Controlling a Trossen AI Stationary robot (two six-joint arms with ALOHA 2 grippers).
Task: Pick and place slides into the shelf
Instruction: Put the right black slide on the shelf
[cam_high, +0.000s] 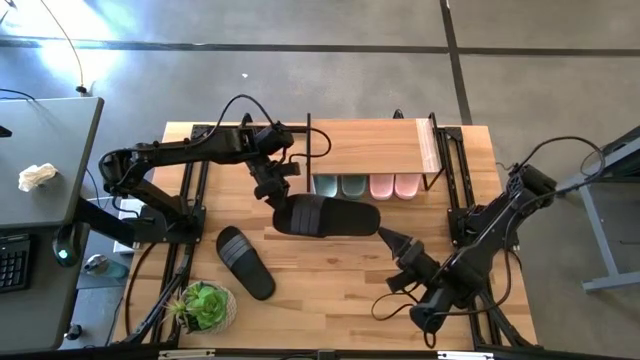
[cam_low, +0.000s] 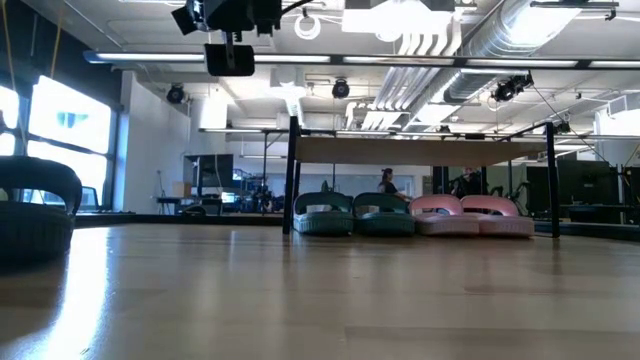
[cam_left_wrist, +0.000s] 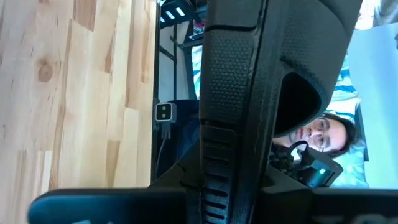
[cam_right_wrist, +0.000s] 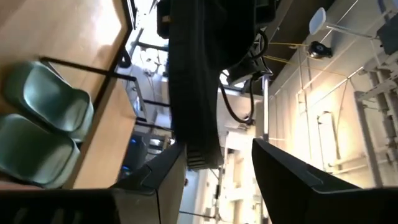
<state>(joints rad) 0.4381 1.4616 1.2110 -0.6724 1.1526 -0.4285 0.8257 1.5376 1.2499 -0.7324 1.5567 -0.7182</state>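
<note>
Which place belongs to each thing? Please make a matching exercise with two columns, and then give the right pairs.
Things:
1. black slide held by the left gripper
2. other black slide
3. green pair
4. pink pair

Places:
A. under the shelf, next to the pink pair
B. lifted above the table's middle
C. flat on the table near the potted plant
D. under the shelf, at its right end

Pairs: 1-B, 2-C, 3-A, 4-D

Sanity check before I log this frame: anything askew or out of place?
Nothing damaged. Green pair and pink pair sit neatly under the shelf. One black slide hangs lifted in the left gripper; the other black slide lies skewed near the plant.
</note>
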